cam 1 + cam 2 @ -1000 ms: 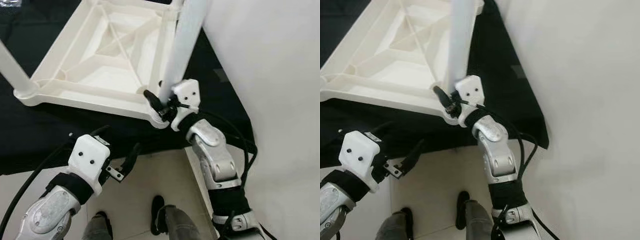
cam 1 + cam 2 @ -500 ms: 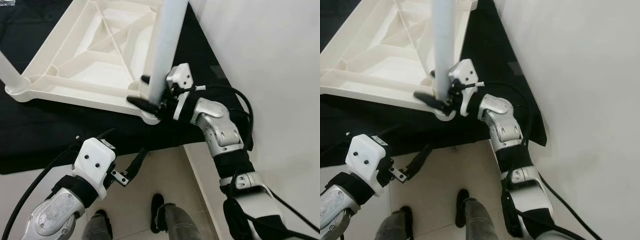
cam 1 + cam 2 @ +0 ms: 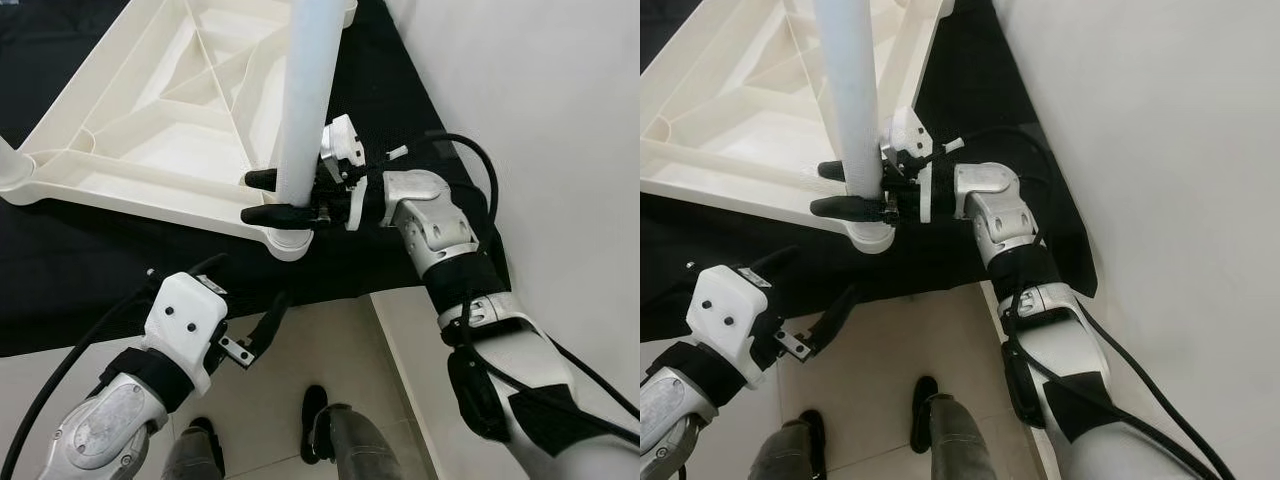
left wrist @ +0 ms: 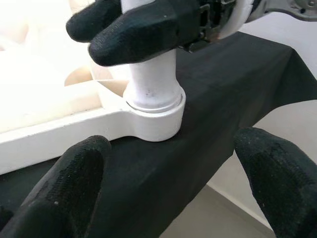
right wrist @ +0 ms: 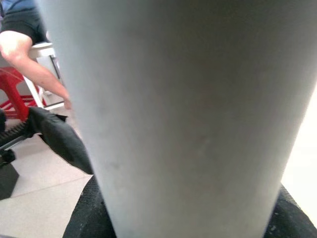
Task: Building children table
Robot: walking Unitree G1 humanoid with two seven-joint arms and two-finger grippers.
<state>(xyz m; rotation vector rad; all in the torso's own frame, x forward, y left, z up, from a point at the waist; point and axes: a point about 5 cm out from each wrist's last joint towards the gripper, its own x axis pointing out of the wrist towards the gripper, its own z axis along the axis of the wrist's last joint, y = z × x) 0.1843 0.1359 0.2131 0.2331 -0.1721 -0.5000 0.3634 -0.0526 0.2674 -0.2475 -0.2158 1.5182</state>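
Leg (image 3: 300, 110) of the children's table, a white tube, is shown standing upright in the corner socket (image 4: 154, 119) of the overturned white tabletop (image 3: 150, 130), which lies underside up on a black cloth (image 3: 90, 270) spread over a low surface beside a white wall (image 3: 540, 120). Compared with a second ago, the right arm has been swung outward and raised, so that the right gripper (image 3: 268, 197) now meets the leg from the side, just above the socket, with one black finger on each side of the tube and both clamped against it; the leg, formerly leaning, is now seen nearer to vertical. From this it is judged that the leg has been seated and is being pressed or twisted home in this corner. The left gripper (image 3: 262, 325) is held in front of the counter edge, over the tiled floor (image 3: 330, 350), its fingers spread apart and empty, pointed at the socket. A second leg (image 3: 8, 160) is seen seated at the near left corner. No brand, label or legible writing is visible on any part.
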